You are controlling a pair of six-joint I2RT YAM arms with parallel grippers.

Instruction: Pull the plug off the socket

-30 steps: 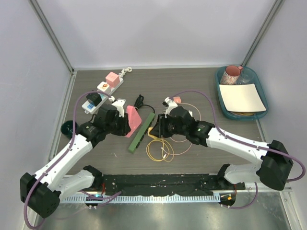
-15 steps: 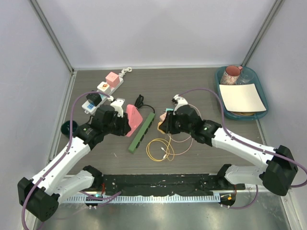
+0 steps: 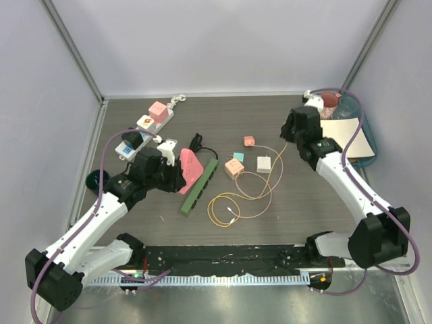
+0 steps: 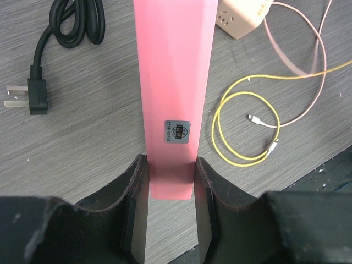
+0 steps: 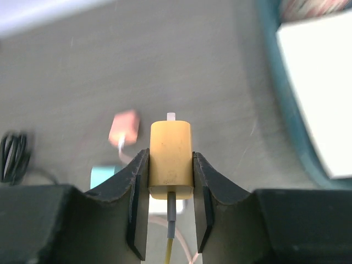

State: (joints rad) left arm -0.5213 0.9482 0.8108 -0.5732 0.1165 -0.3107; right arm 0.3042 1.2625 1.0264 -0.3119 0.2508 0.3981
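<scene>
Pink socket strip [image 4: 173, 82] clamped between my left fingers [image 4: 135, 187] | yellow plug [image 5: 171, 157] pinched in my right fingers [image 5: 138, 187], well apart from it, near the tray [image 3: 351, 164] | I hold both grips firm, watching the trailing cable [image 5: 171, 212] for snags.

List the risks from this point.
1. The right gripper holds the yellow plug by the tray; moving on could knock the mug.
2. The plug's cable trails past the white charger; pulling it taut might drag that.
3. The left gripper pinches the pink strip only at its end; it may pivot.
</scene>
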